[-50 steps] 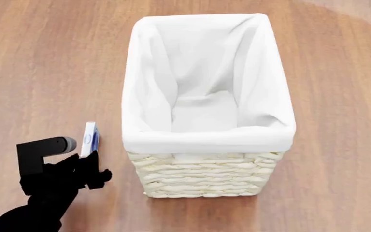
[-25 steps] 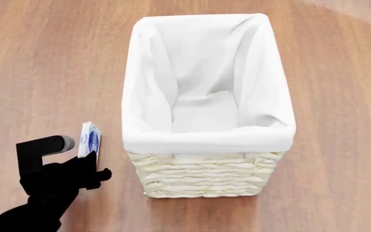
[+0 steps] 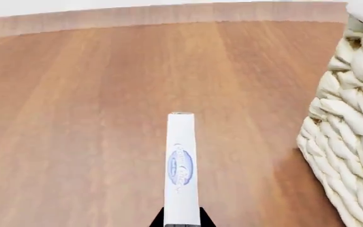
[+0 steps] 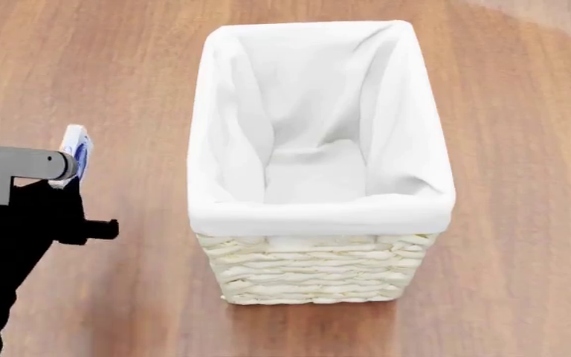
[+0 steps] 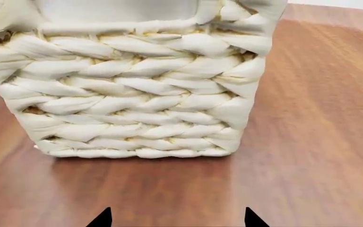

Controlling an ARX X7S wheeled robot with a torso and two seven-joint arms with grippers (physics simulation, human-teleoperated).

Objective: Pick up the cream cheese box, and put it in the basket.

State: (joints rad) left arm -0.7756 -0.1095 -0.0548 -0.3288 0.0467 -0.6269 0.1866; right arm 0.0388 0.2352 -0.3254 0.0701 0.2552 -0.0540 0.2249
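The cream cheese box [image 3: 181, 165] is a thin white carton with a blue mark, held on edge between the fingers of my left gripper [image 3: 181, 222]. In the head view the box [image 4: 75, 152] pokes out above my left gripper [image 4: 68, 178], lifted off the table, left of the basket. The basket [image 4: 315, 268] is tall cream wicker with a white cloth lining, standing mid-table with only the lining inside. Its wicker wall shows in the left wrist view [image 3: 351, 142] and fills the right wrist view [image 5: 131, 94]. My right gripper [image 5: 175, 220] is open and empty, low in front of the basket.
The wooden table [image 4: 87, 67] spreads all round the basket. Its far edge shows in the left wrist view [image 3: 106, 14]. No other objects are in view.
My left gripper has risen with the cream cheese box and moved left, away from the basket; the box is off the table. The basket has not moved.
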